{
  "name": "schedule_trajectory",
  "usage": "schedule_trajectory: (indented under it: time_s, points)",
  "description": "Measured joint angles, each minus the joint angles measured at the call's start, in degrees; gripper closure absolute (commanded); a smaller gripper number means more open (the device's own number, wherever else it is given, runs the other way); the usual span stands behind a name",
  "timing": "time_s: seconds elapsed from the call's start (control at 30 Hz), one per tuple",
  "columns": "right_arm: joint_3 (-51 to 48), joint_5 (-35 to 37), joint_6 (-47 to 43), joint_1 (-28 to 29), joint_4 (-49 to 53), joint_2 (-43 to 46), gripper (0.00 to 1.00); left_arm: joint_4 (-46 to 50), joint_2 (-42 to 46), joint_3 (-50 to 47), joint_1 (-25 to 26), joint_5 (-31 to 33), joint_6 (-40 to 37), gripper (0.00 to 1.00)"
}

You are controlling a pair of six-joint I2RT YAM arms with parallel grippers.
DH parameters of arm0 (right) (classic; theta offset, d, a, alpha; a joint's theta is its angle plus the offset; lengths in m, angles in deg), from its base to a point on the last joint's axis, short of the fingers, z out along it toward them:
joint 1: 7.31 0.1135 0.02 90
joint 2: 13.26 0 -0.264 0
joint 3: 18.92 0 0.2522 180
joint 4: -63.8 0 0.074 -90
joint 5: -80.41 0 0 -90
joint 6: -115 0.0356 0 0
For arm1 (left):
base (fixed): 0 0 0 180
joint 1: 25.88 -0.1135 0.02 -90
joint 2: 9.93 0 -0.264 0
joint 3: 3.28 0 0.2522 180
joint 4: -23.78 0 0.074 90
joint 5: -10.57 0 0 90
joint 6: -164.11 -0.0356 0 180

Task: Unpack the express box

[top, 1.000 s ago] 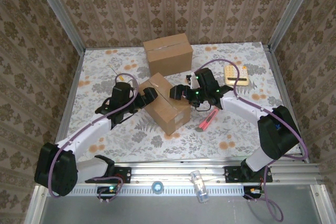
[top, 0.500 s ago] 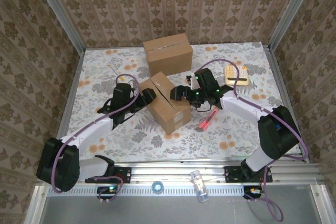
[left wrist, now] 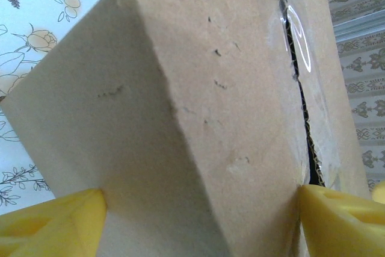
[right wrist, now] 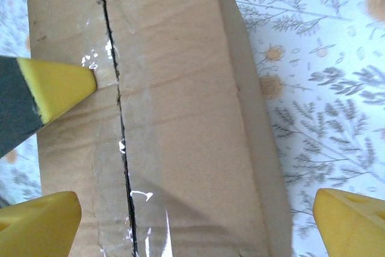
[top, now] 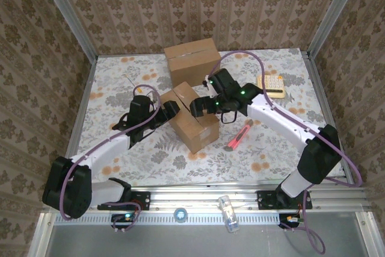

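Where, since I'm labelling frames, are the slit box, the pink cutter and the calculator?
slit box (top: 195,128), top view, on its top face
pink cutter (top: 239,137), top view, middle of its body
calculator (top: 272,82), top view, on its keypad

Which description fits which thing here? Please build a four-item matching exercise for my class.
Things:
1 small box
2 large box
3 calculator
4 red cutter

Descriptions:
A farthest back, flaps closed
B lying just right of the small box
C tape along its top seam slit open
D far right, cream-coloured

Pairs: 1-C, 2-A, 3-D, 4-B
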Motion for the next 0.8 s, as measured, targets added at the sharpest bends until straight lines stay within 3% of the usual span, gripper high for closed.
schedule_trajectory:
  time_s: [0.23, 0.47, 0.8]
  points:
    - [7.2, 11.5, -5.5, 5.0, 7.7, -7.0, 0.00, -0.8, -0.5, 0.0, 0.0, -0.4, 0.0, 0.18]
    - [10.4, 18.0, -6.8, 6.8, 11.0, -9.9, 0.00, -1.4, -1.3, 0.0, 0.0, -0.9, 0.5, 0.17]
    - [13.6, 25.3, -6.8, 7.1, 13.3, -12.5, 0.07, -2.8, -1.9, -0.4, 0.0, -2.2, 1.2, 0.16]
